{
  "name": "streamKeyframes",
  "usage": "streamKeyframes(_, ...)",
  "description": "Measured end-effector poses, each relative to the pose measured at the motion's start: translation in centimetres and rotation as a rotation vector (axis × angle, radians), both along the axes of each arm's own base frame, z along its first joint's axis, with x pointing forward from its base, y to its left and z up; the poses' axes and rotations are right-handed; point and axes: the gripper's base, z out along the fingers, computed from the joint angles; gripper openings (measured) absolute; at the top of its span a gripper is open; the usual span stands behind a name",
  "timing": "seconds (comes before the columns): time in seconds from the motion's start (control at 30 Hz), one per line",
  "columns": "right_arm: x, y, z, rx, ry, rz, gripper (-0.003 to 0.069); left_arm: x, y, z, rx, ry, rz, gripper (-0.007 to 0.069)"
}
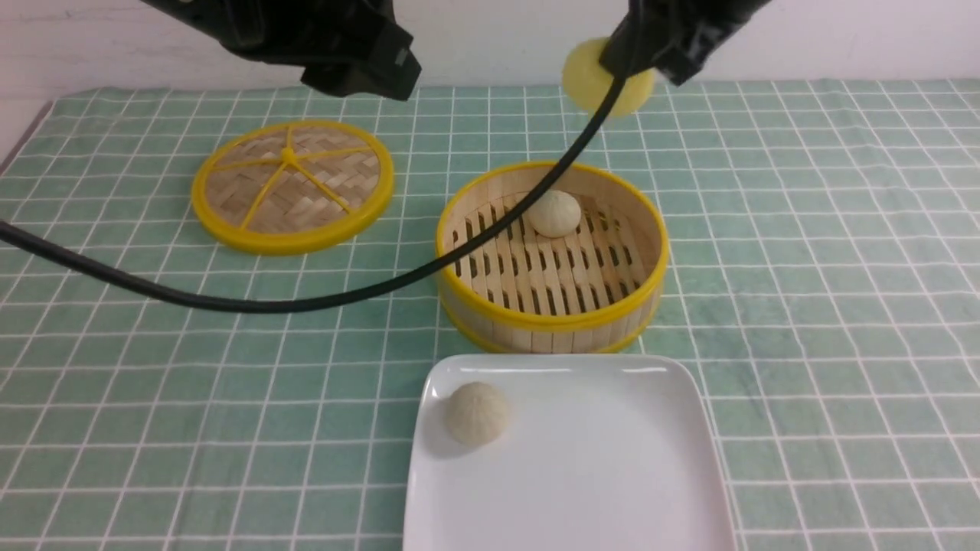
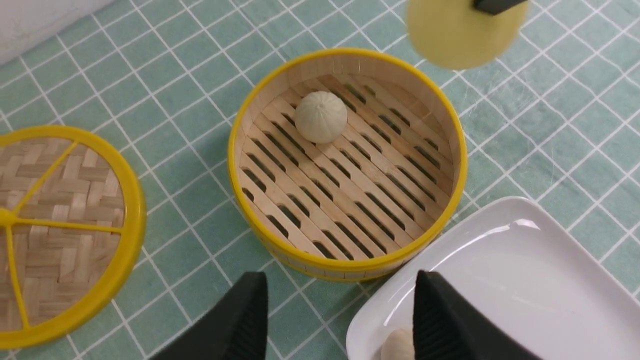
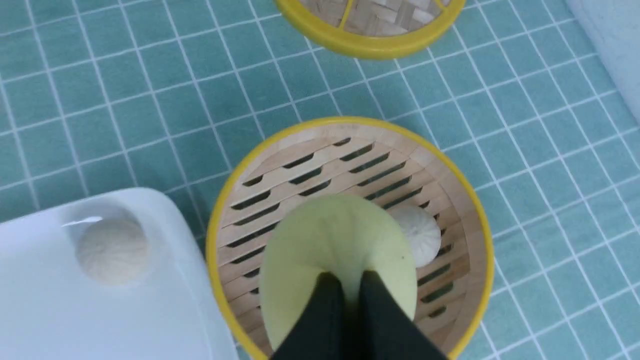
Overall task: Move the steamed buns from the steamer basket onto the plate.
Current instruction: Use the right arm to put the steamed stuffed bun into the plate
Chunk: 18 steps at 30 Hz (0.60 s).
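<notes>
The steamer basket [image 1: 551, 325] stands mid-table with one off-white bun [image 1: 553, 213] on its slatted floor; both show in the left wrist view [image 2: 320, 116] and right wrist view [image 3: 420, 235]. A second off-white bun [image 1: 476, 413] lies on the white plate [image 1: 612, 474] in front of the basket. My right gripper [image 3: 352, 280] is shut on the pale yellow bun [image 3: 335, 240] and holds it high above the basket [image 1: 593, 73]. My left gripper [image 2: 340, 305] is open and empty, raised over the cloth between basket and woven lid.
The flat woven lid [image 1: 292, 184] lies to the basket's left. A black cable [image 1: 306, 302] hangs across the cloth and over the basket's back left. The green checked cloth [image 1: 827, 268] covers the table.
</notes>
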Motion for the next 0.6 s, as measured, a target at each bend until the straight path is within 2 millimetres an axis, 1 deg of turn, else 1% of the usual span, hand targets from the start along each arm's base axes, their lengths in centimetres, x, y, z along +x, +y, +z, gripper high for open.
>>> streamKeyframes(0.03, -0.8, -0.3, 0.9, 0.014, -0.005, -0.012, 0.0014, 0.1, 0.0, 0.1, -0.004, -0.008, 0.002, 0.0407)
streamKeyframes(0.17, -2.6, -1.0, 2.8, 0.064, 0.006, -0.069, 0.0015, 0.1, 0.0, 0.1, -0.008, -0.015, 0.003, 0.0407)
streamKeyframes(0.3, -3.6, -1.6, 3.0, 0.072, 0.043, -0.122, 0.0016, 0.1, 0.0, 0.1, -0.008, -0.016, 0.004, 0.0407)
streamKeyframes(0.37, -4.0, -2.0, 1.1, 0.031, 0.117, -0.169, 0.0018, 0.1, 0.0, 0.1, -0.008, -0.016, 0.004, 0.0407)
streamKeyframes(0.43, -4.2, -2.2, -0.2, 0.005, 0.157, -0.178, 0.0018, 0.1, 0.0, 0.1, -0.008, -0.016, 0.004, 0.0407)
streamKeyframes(0.47, -4.4, -2.3, -2.2, -0.030, 0.220, -0.185, 0.0018, 0.1, 0.0, 0.1, -0.008, -0.016, 0.004, 0.0405)
streamKeyframes(0.5, -4.6, -2.4, -3.0, -0.044, 0.248, -0.186, 0.0019, 0.1, 0.0, 0.1, -0.008, -0.016, 0.004, 0.0405)
streamKeyframes(0.53, -4.8, -2.4, -4.7, -0.069, 0.301, -0.182, 0.0020, 0.1, 0.0, 0.1, -0.009, -0.014, 0.003, 0.0404)
streamKeyframes(0.57, -5.0, -2.4, -5.8, -0.083, 0.335, -0.173, 0.0020, 0.1, 0.0, 0.1, -0.009, -0.011, 0.003, 0.0404)
streamKeyframes(0.6, -5.3, -2.5, -7.6, -0.106, 0.392, -0.160, 0.0020, -0.1, 0.0, 0.2, -0.010, -0.004, 0.002, 0.0404)
